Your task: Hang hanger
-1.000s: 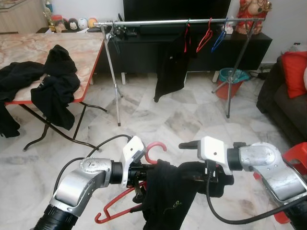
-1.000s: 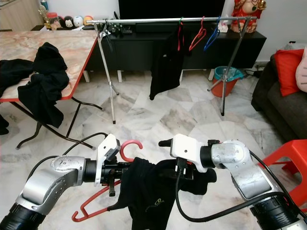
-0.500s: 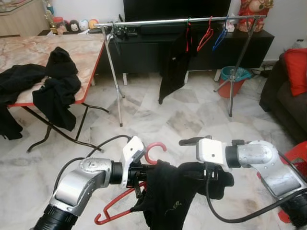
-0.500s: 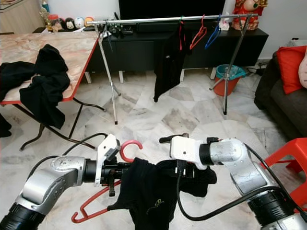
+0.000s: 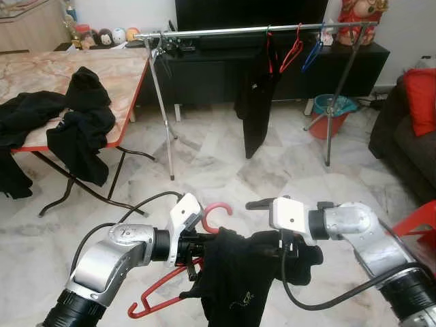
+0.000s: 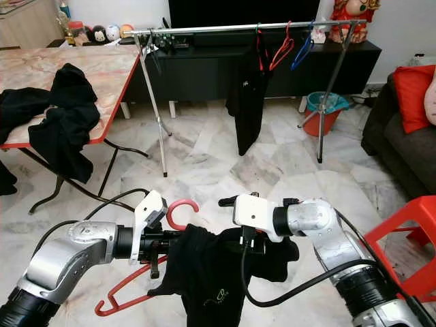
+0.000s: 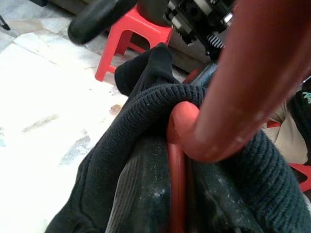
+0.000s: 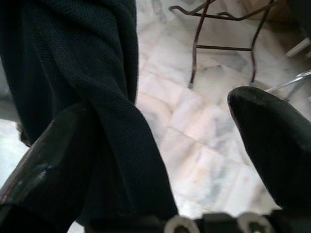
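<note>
A red hanger (image 5: 216,211) carrying a black garment (image 5: 238,286) is held low in front of me over the marble floor. My left gripper (image 5: 194,248) is shut on the hanger just under its hook; the left wrist view shows the hanger (image 7: 233,97) up close with the garment (image 7: 146,126) wrapped over it. On the garment's other side sits my right gripper (image 5: 289,255), its fingers (image 8: 277,145) spread apart, with the cloth (image 8: 97,73) lying over one of them. The metal clothes rail (image 5: 218,31) stands across the room.
The rail holds a hanging black garment (image 5: 257,102), a red hanger (image 5: 293,51) and a blue hanger (image 5: 312,53). A table (image 5: 129,75) with black clothes (image 5: 75,122) stands on the left. A red bucket with a teal liner (image 5: 332,112), a sofa (image 5: 409,143) and a red stool (image 6: 409,231) are on the right.
The view has shifted a little. The black garment on the rail has swung to the right. My right gripper has moved slightly left along the held garment.
</note>
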{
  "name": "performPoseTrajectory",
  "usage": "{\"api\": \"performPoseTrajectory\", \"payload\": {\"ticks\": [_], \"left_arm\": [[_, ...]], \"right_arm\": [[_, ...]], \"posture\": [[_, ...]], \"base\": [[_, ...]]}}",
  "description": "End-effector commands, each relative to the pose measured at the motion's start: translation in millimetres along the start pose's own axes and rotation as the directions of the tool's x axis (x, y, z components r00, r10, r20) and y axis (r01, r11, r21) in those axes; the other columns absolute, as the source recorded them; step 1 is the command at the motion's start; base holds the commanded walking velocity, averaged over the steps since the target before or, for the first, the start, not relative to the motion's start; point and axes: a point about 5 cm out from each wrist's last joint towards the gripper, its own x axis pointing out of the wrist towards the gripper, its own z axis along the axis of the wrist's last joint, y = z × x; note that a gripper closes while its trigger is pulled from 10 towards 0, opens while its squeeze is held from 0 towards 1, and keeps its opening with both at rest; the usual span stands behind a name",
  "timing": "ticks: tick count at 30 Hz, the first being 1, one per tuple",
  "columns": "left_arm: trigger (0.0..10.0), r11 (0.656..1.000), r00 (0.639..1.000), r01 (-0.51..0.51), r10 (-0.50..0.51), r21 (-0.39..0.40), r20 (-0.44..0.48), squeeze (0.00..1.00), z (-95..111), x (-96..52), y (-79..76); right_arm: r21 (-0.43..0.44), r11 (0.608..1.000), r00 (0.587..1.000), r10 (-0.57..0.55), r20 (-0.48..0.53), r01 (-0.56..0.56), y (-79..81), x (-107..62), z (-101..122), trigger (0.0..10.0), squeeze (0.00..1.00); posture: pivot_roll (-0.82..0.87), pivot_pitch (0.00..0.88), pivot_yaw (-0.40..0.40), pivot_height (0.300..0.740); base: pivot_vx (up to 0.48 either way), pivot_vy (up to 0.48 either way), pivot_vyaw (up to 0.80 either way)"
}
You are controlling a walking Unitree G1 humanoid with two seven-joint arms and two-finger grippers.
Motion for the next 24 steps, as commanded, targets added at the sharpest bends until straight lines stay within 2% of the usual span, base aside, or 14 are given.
{"api": "performPoseTrajectory", "payload": {"ticks": [1,6,12,17,24], "left_arm": [[10.0,0.998,0.998,0.052,-0.054,0.039,0.037,0.0,12.5,8.7,-7.5],[10.0,0.998,0.998,0.053,-0.054,0.04,0.04,0.0,12.6,7.8,-8.3],[10.0,0.997,0.997,0.064,-0.065,0.043,0.033,0.0,11.3,7.5,-9.4],[10.0,0.996,0.997,0.073,-0.074,0.048,0.037,0.0,13.4,7.9,-9.6],[10.0,0.996,0.996,0.077,-0.079,0.049,0.038,0.0,13.2,8.3,-10.3]], "right_arm": [[-0.027,0.999,0.993,0.032,0.111,-0.03,-0.7,8.5,17.9,10.0,0.0],[0.004,0.998,0.985,0.067,0.159,-0.068,1.0,6.7,17.9,10.0,0.0],[0.026,0.993,0.98,0.105,0.171,-0.111,1.2,2.5,12.9,10.0,0.0],[0.054,0.985,0.955,0.148,0.258,-0.167,2.2,1.4,17.9,10.0,0.0],[0.065,0.973,0.939,0.194,0.284,-0.221,5.2,2.3,17.0,10.0,0.0]], "posture": [[0.11,0.0,0.022,0.732],[0.11,0.0,0.019,0.732],[0.11,0.0,0.017,0.732],[0.11,0.0,0.014,0.732],[0.12,0.0,0.008,0.732]], "base": [[0.0,0.0,0.0],[0.0,0.0,0.0],[0.0,0.0,0.0],[0.0,0.0,0.0],[0.0,0.0,0.0]]}}
